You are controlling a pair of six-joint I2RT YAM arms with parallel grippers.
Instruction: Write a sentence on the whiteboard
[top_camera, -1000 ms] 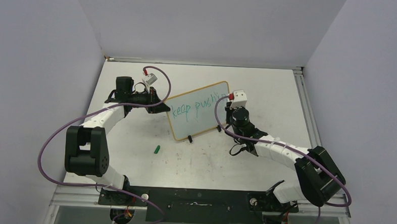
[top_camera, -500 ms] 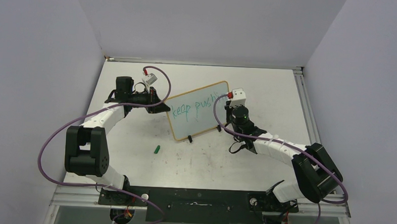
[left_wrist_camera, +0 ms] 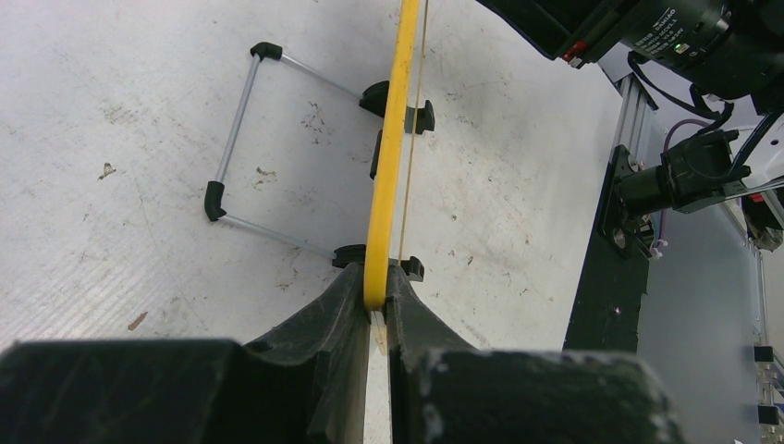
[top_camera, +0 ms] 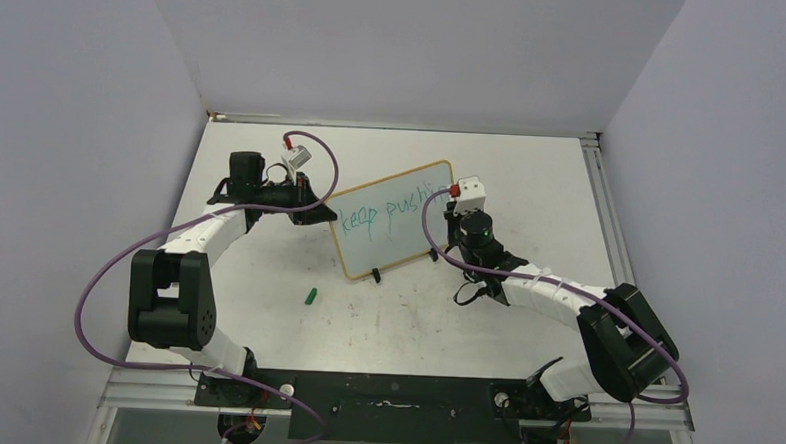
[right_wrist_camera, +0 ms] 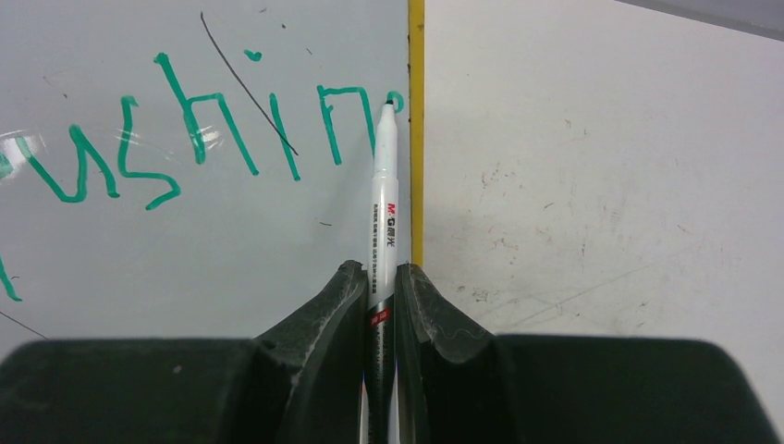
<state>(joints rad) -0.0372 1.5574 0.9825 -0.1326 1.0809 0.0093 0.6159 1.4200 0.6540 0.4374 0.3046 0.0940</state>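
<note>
Small rounded-corner whiteboard (top_camera: pixel 388 248): white face, tan-yellow frame, black clip feet; handwritten sentence (right_wrist_camera: pixel 185 129) in teal-green. Slim plastic marker pen (right_wrist_camera: pixel 383 213): white barrel, dark tip, red-and-black print. Tabletop (right_wrist_camera: pixel 601 185): white, scuffed, brown-flecked; small cap (top_camera: pixel 310 296), green.

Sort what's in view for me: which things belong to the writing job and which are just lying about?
In the job:
- whiteboard, its edge clamped in the left gripper
- sentence, so far "keep pushin"
- marker, held in the right gripper, tip by the board's right edge

Lying about:
- small green object on the table in front of the board, untouched
</note>
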